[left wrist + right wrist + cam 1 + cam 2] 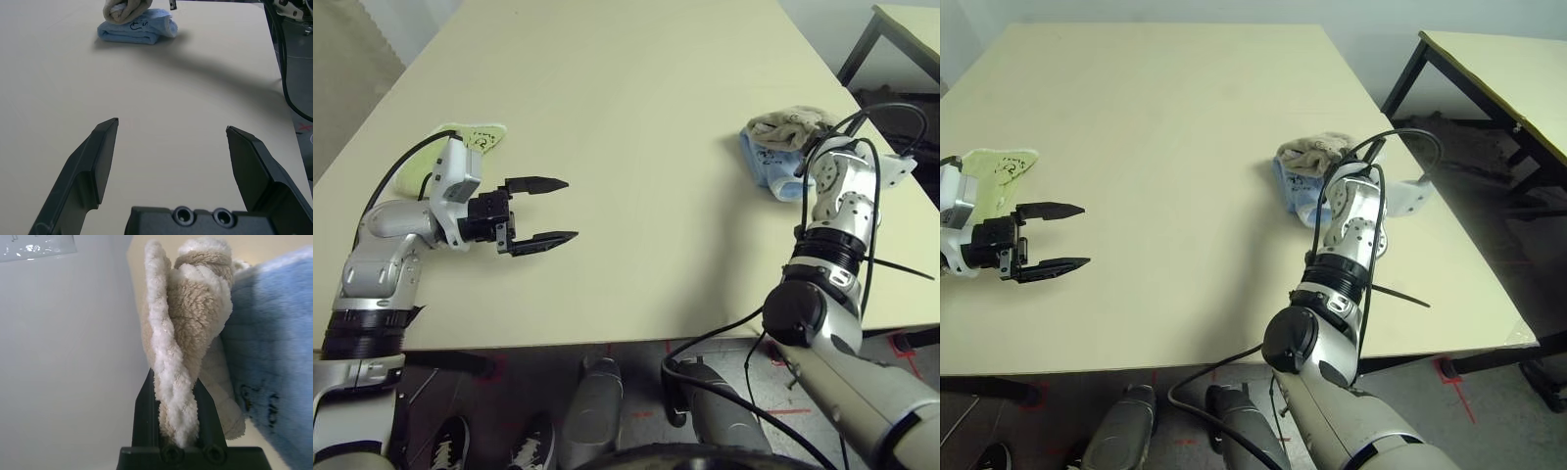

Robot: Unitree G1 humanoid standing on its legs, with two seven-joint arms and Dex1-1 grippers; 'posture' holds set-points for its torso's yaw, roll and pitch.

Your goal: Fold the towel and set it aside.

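Note:
The beige towel (790,122) lies bunched on top of a folded light-blue towel (767,168) near the table's right edge. In the right wrist view my right gripper (174,379) is shut on a thick fold of the beige towel (188,323), its black fingers (145,404) pressing both sides, with the light-blue towel (274,333) right beside it. From the head, my right wrist (840,181) covers that gripper. My left gripper (570,209) hovers open over bare table at the left, holding nothing, far from the towel (124,9).
A lime-green folded towel (475,135) lies at the table's left edge, just behind my left wrist. The cream table (636,88) is bare across its middle. A second table (1503,59) with black legs stands to the right. Black cables loop around my right forearm.

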